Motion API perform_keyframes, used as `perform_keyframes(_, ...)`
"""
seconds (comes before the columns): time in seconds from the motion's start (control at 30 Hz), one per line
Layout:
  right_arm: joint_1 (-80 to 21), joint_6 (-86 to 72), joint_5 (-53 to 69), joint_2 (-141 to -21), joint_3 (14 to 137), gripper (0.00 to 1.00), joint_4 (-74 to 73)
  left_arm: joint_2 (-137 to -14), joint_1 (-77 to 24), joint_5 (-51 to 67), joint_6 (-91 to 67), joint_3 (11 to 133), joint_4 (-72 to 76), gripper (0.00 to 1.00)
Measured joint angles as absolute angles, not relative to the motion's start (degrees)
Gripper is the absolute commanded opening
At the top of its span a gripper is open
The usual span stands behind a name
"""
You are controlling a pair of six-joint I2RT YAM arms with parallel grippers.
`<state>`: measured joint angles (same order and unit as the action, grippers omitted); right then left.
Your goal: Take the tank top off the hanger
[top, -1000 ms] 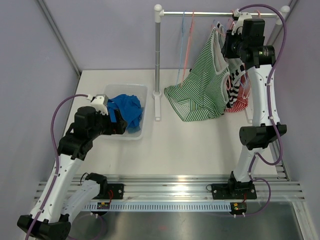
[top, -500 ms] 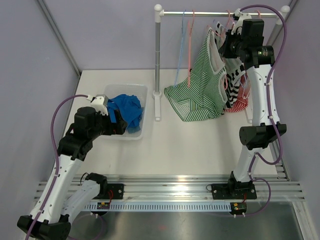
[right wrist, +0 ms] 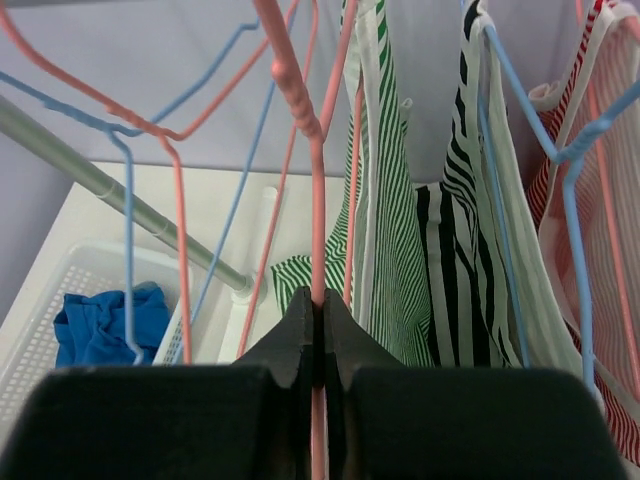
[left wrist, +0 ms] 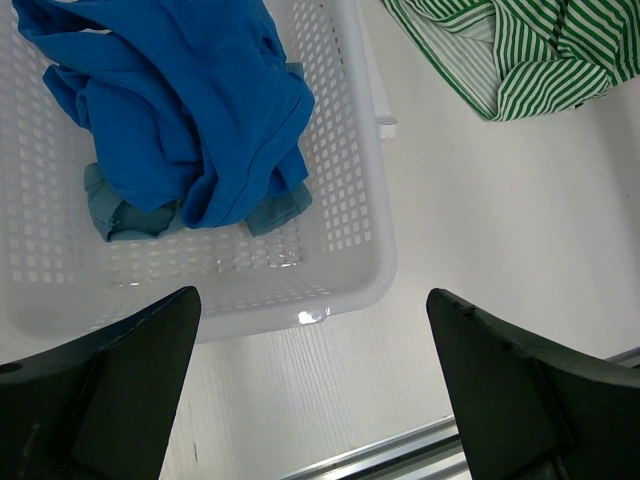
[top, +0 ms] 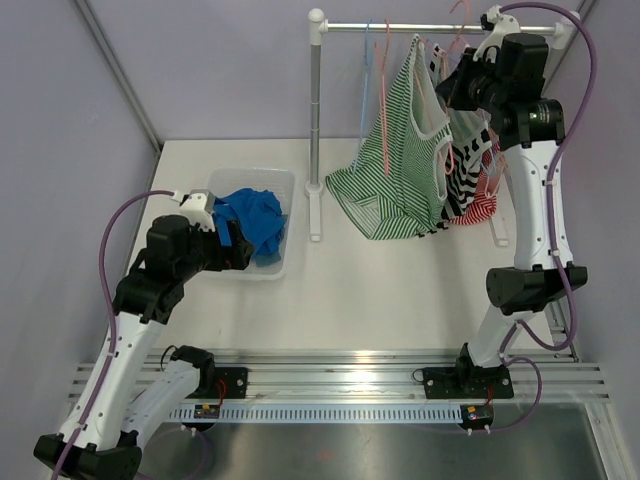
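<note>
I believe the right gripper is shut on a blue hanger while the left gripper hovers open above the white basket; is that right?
Not quite: the right gripper is shut on a pink hanger, not a blue one, as the right wrist view shows. The left gripper does hover open above the white basket.

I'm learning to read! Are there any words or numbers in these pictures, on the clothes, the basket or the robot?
No text can be read anywhere.
green striped tank top: only stripes, no print.
white basket: plain, no label showing.
pink hanger, pinched in the right gripper: bare wire.
small red-and-yellow parts on the front rail: too small to read, if they carry any text.
</note>
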<state>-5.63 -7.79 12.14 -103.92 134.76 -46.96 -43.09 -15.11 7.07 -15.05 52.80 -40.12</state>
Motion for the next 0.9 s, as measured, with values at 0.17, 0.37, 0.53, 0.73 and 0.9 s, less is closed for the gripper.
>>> perform_keyframes(0.17, -5.63, -7.79, 13.56, -99.77, 132.55, 0.00, -45.56, -42.81, -15.11, 7.01, -15.40, 52.77, -40.12, 0.99)
perform_keyframes(0.37, -5.63, -7.84, 16.19, -91.59, 123.24, 0.00, -45.63, -42.13, -15.11, 6.83, -16.56, 52.77, -39.44, 0.99)
perform_keyframes(0.53, -5.63, -8.45, 18.06, -79.35, 108.71, 0.00, -45.23, -42.06, -15.11, 6.92, -17.61, 53.87, -39.24, 0.99)
perform_keyframes(0.73, -5.63, -9.37, 19.18, -64.55, 99.88, 0.00, -47.44, -42.59, -17.32, 7.81, -20.53, 58.13, -36.49, 0.99)
perform_keyframes(0.9, -5.63, -10.66, 19.66, -51.40, 92.64, 0.00, -51.00, -48.80, -32.08, 5.17, -22.48, 67.02, -31.46, 0.99)
